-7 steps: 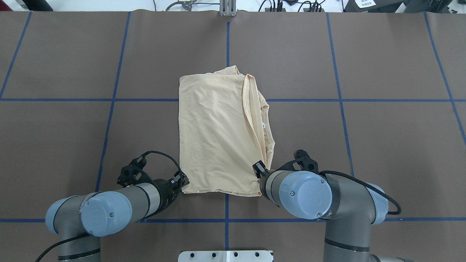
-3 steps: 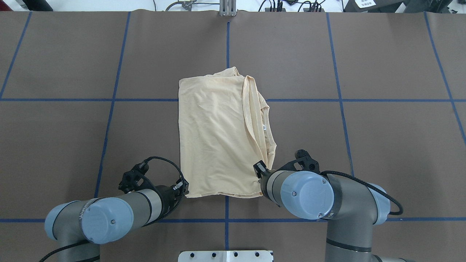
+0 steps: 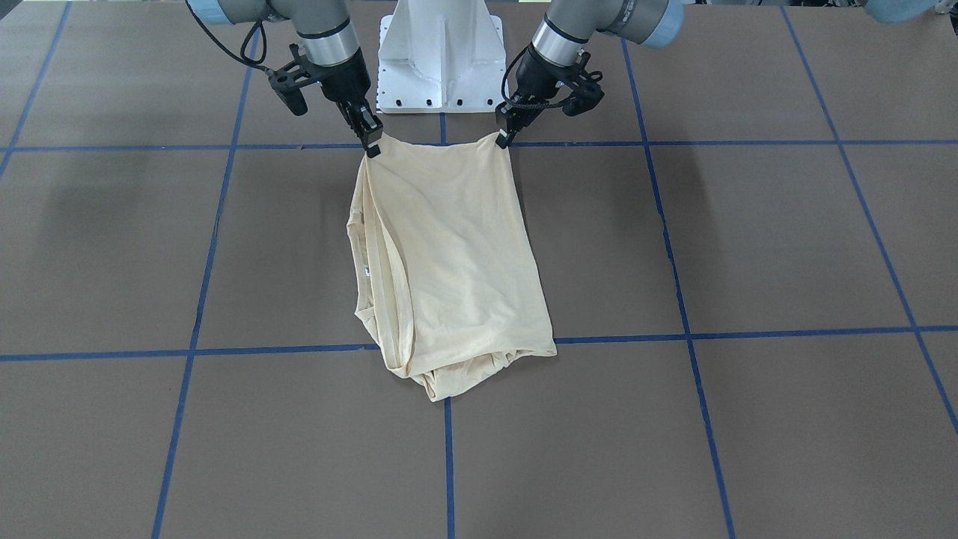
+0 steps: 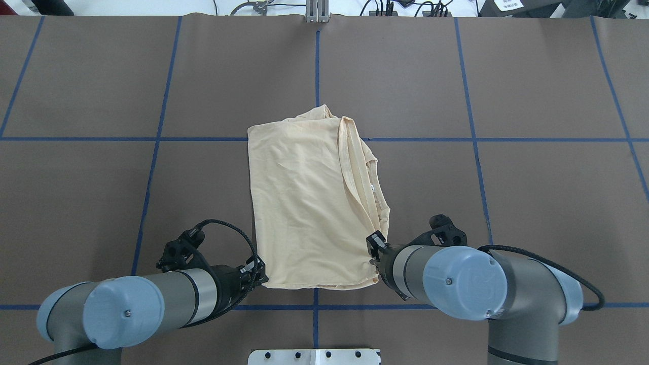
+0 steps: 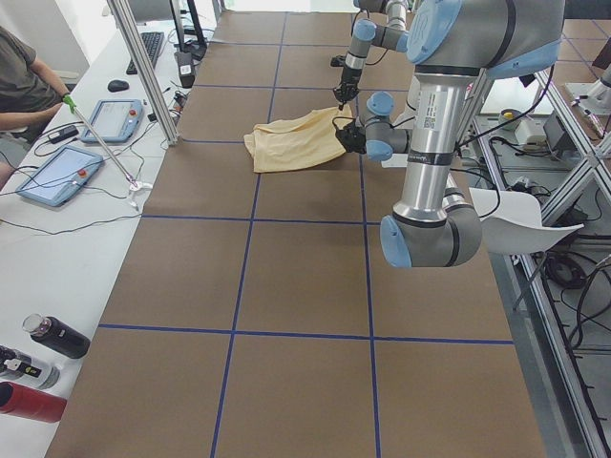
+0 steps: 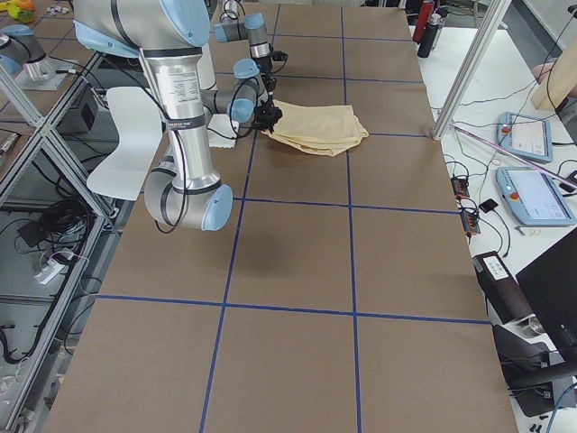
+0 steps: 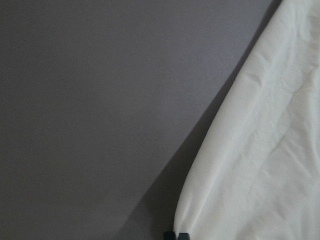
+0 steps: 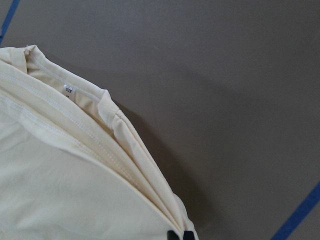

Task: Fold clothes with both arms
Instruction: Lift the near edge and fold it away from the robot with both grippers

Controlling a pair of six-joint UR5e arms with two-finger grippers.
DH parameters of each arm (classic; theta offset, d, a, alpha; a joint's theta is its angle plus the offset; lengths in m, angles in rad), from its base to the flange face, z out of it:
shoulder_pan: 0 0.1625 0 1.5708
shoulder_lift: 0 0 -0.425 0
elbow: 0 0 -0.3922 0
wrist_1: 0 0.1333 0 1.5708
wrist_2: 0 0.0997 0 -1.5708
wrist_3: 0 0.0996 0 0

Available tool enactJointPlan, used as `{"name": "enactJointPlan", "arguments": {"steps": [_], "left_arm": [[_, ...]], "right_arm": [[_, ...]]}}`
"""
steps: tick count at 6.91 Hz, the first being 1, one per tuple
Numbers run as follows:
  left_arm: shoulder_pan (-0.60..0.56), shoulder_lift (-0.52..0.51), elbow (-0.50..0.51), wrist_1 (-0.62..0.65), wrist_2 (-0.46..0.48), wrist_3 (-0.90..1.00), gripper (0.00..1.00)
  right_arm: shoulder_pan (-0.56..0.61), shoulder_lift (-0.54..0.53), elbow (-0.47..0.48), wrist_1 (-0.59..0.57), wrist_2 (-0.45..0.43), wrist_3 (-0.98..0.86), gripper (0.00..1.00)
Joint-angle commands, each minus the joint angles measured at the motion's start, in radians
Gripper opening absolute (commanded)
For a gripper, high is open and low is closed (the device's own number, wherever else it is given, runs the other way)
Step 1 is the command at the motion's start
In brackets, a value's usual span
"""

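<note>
Left gripper (image 3: 502,138) is pinched shut on the near left corner of the shirt (image 4: 304,203); in the left wrist view its two dark tips sit together at the cloth's corner. Right gripper (image 3: 371,144) is likewise clamped on the near right corner, where several layered hems converge between its tips. The garment is pale cream-yellow, thin and lightly creased, folded into a rough rectangle with a plain side uppermost. It lies near the middle of the brown table (image 4: 507,203), straddling the centre blue tape line (image 4: 316,66), with its near hem stretched between the two grippers. A shadow under each held corner shows that edge is raised off the surface. The ribbed collar (image 4: 355,167) and stacked seams run along the right side of the bundle, the small white neck label (image 8: 68,90) showing just inside. The far end is bunched and rests on the table.
</note>
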Motion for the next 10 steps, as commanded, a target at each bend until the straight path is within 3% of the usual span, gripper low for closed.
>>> {"name": "enactJointPlan", "arguments": {"steps": [1,2,3,4,5,8,10], "left_arm": [[-0.010,0.008,-0.120,0.071,-0.038,0.000,0.00],[-0.030,-0.003,-0.134,0.072,-0.038,0.000,0.00],[-0.108,-0.008,-0.126,0.074,-0.047,0.002,0.00],[-0.201,-0.011,-0.102,0.072,-0.079,0.003,0.00],[-0.273,-0.062,-0.027,0.072,-0.129,0.006,0.00],[-0.375,-0.210,0.206,0.057,-0.142,0.058,0.00],[-0.412,-0.236,0.353,-0.034,-0.142,0.091,0.00]], "right_arm": [[-0.002,-0.043,0.120,-0.001,0.054,0.042,0.00],[0.024,-0.041,0.130,-0.009,0.058,0.042,0.00],[0.134,-0.004,0.065,-0.015,0.127,0.040,0.00],[0.237,0.072,-0.038,-0.013,0.252,0.039,0.00],[0.307,0.147,-0.136,-0.012,0.309,0.036,0.00],[0.428,0.325,-0.394,0.002,0.403,0.005,0.00],[0.454,0.396,-0.590,0.128,0.411,-0.016,0.00]]}}
